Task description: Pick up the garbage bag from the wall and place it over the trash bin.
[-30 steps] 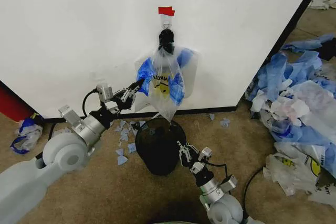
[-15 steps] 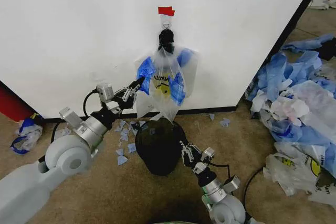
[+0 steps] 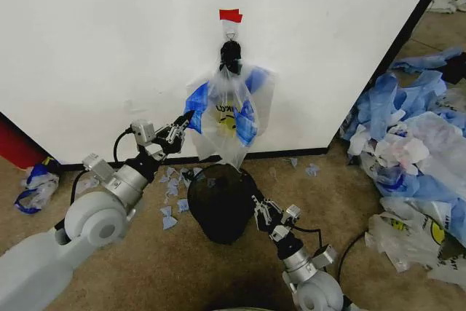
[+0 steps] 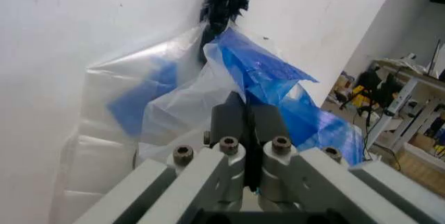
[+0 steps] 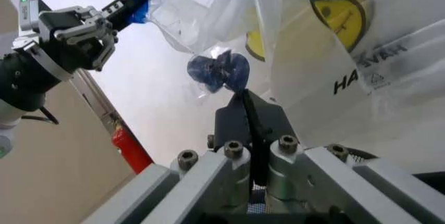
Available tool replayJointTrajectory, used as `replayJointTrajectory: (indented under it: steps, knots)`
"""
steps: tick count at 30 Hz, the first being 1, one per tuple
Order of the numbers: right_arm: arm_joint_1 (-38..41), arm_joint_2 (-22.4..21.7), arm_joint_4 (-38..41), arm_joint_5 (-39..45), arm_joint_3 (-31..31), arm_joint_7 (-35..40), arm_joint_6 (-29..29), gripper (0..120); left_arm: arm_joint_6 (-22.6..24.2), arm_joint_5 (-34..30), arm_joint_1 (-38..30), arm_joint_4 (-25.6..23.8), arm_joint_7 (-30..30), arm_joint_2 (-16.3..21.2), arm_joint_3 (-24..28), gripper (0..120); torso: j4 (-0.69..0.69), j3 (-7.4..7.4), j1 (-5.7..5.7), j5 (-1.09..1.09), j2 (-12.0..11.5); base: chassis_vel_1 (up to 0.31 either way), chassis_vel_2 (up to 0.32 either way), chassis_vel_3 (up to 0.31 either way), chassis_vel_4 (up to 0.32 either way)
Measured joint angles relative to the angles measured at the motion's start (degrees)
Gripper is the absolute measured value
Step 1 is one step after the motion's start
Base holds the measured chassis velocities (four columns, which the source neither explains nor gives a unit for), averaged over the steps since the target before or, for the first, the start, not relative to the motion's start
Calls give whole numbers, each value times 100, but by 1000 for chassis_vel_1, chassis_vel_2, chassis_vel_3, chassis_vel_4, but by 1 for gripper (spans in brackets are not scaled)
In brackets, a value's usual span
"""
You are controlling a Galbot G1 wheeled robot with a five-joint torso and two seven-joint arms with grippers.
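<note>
We see the garbage bag (image 3: 228, 120) hanging from the black clip (image 3: 231, 54) on the wall (image 3: 109, 49), just under the piece of red tape (image 3: 231, 14), its tail dangling right over the trash bin (image 3: 218, 202) on the floor (image 3: 145, 267). Our left gripper (image 3: 187, 118) is up at the bag's left edge, fingers pressed together, and it looks clamped on a blue handle, though the pinch itself is hard to make out. From the left wrist view the fingers (image 4: 259, 130) sit closed against one another with blue and white plastic of the garbage bag (image 4: 208, 94) bunched right at their tips. Our right gripper (image 3: 261, 207) sits low beside the bin's right rim, its fingers (image 5: 243, 120) shut with nothing between them; from the right wrist view the bag's smiley print (image 5: 341, 13) hangs just above. Torn blue scraps (image 3: 171, 194) litter the floor beside the bin, and a heap of blue and white plastic sheets (image 3: 415, 143) lies off to the right.
</note>
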Motion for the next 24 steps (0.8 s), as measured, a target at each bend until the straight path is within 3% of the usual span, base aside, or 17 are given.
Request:
replayJointTrajectory:
  steps: [11, 14, 16, 24]
  knots:
    - [-15, -123, 164, -241, 100, 122, -64, 0, 8, 70, 57, 7, -4, -95, 43, 0, 0, 0, 0, 0, 0, 0, 0, 0, 0]
    - [-47, -190, 276, -282, 170, 132, -100, 12, 10, 93, 58, 52, -2, -125, 63, 0, 0, 0, 0, 0, 0, 0, 0, 0, 0]
    - [-55, -207, 298, -293, 188, 136, -104, 13, 10, 95, 57, 63, -2, -131, 67, 0, 0, 0, 0, 0, 0, 0, 0, 0, 0]
    - [-277, -468, 612, -658, 540, 205, -179, 46, 11, 140, 100, 122, 11, -169, 87, 0, 0, 0, 0, 0, 0, 0, 0, 0, 0]
